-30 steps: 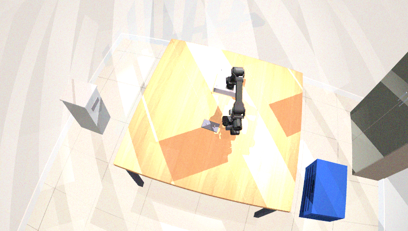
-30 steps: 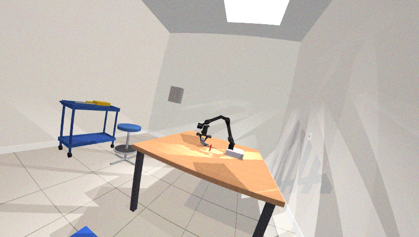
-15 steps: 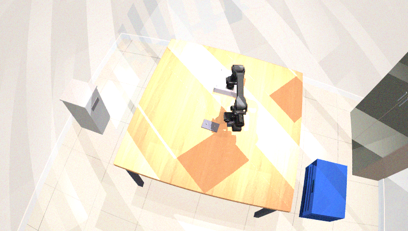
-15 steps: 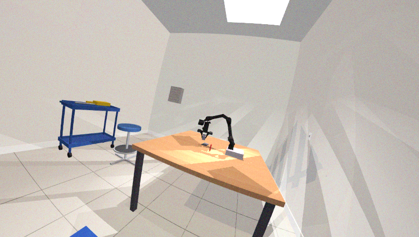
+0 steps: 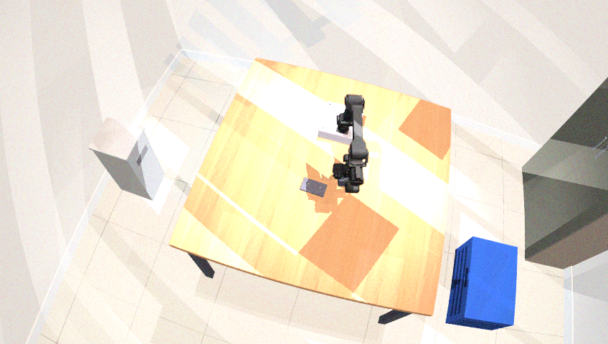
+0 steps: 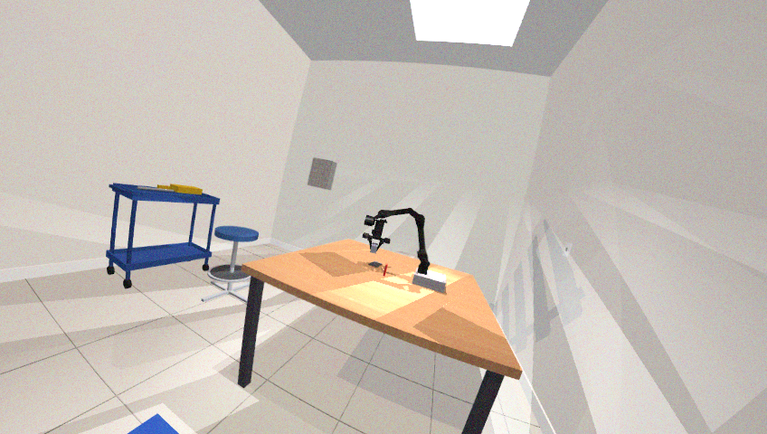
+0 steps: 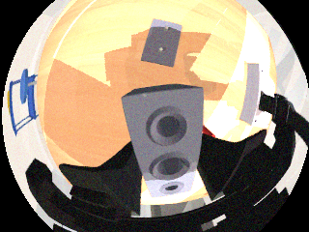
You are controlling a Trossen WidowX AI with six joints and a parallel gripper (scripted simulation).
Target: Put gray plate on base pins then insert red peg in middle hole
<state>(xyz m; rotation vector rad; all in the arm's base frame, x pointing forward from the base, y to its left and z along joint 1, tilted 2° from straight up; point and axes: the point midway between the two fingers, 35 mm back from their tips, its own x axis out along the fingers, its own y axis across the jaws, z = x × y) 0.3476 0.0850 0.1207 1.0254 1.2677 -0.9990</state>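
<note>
With the three-holed gray plate [image 7: 193,108] [image 6: 374,249] clamped in the parallel-jaw gripper [image 6: 373,250] [image 7: 162,134], carry it level toward the two-pin base [image 5: 313,187] [image 6: 375,264] [image 7: 159,43] (at twelve o'clock in the wrist view), aligning holes before lowering.

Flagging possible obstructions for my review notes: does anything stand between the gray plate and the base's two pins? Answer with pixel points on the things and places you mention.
Nothing visible does. The end effector [image 6: 374,249] [image 7: 162,134] grips the gray plate [image 6: 374,248] [image 7: 135,113] above the table; the red peg [image 6: 385,270] [image 7: 208,131] stands beside the base [image 5: 315,188] [image 6: 374,264] [image 7: 155,53].
</note>
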